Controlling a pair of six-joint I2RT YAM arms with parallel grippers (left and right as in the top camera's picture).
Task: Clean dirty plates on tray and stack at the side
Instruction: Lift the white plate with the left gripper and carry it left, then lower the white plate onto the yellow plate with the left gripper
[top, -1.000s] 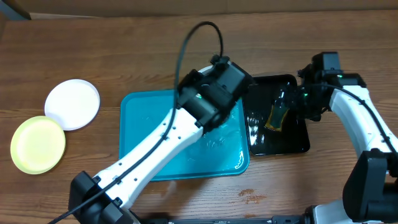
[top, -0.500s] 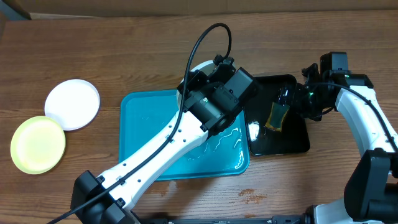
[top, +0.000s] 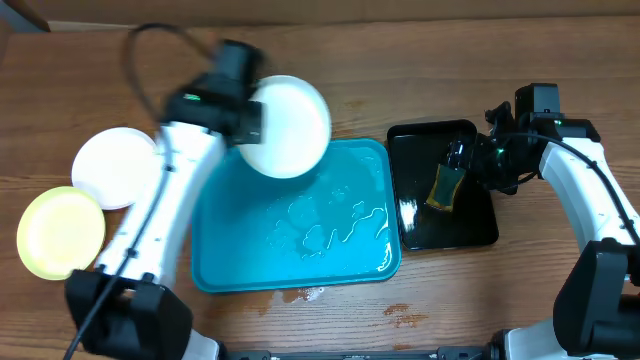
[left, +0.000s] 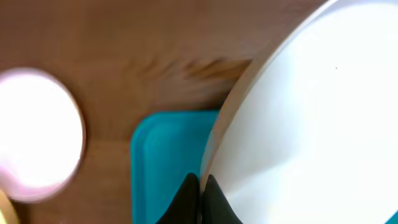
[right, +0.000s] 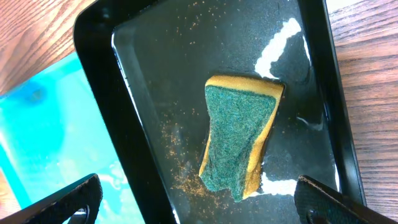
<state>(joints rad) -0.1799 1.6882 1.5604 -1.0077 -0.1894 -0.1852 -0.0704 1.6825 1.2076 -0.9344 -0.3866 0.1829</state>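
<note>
White plate pinched by left fingers, arm outstretched, apparently aloft.

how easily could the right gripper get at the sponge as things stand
Probably yes: the right gripper hangs open right above the sponge in the black tray, with nothing between them.

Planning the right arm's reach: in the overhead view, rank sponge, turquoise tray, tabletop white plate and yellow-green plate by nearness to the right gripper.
1. sponge, just beside the right gripper, on the black tray
2. turquoise tray, centre
3. white plate on the table, left
4. yellow-green plate, far left
</note>
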